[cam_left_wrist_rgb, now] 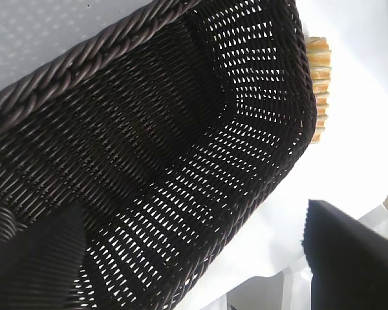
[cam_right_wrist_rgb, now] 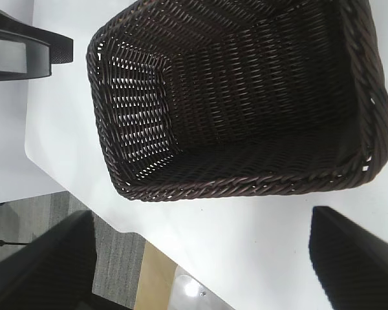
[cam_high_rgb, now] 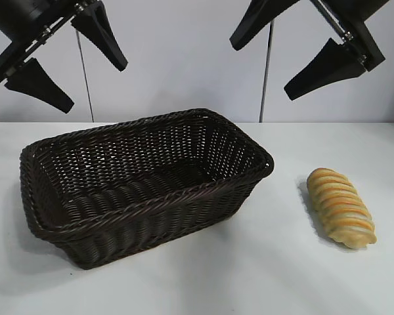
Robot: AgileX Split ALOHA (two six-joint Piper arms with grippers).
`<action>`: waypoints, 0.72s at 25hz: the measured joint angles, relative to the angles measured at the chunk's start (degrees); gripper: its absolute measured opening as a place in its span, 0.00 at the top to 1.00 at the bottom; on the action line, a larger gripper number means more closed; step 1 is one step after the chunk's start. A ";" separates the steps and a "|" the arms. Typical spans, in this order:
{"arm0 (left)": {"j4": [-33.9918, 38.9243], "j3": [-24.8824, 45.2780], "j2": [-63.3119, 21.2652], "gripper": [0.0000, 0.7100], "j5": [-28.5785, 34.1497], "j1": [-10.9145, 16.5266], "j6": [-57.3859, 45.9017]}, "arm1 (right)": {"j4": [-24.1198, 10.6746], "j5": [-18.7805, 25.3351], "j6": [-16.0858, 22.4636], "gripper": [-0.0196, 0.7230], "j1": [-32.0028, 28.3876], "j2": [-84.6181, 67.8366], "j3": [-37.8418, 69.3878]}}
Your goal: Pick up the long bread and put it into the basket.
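Since nothing has been picked up yet, the long bread (cam_high_rgb: 341, 207) lies by itself on the white table (cam_high_rgb: 262, 275), near the front and off to the right. It rests flat with its stripy brown top up, so it looks easy to pinch across its narrow middle.

Just left of it, with a small gap of bare table between, sits the basket (cam_high_rgb: 144, 207). It is big, dark and open on top, and nothing is inside it — it is waiting for the bread. From the left wrist view you can peek past the basket's far rim and see a bit of the bread on the other side.

Farther back and high up hang the two arms. The right gripper (cam_high_rgb: 299, 59) is above the space between basket and bread, with its fingers spread wide and gripping nothing. It is the closer one to the bread, so it seems the best one for the job. The left gripper (cam_high_rgb: 69, 62) hangs over the basket's left end — its fingers are wide apart too, and empty.
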 joint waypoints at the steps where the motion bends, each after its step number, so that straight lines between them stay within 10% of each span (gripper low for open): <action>1: 0.00 0.00 0.00 0.08 -0.56 0.00 0.00 | 0.00 0.00 0.00 0.14 0.00 0.00 0.00; 18: 1.75 -8.96 0.04 0.08 4.46 1.11 -4.36 | 0.00 0.05 0.00 0.14 0.00 0.00 0.00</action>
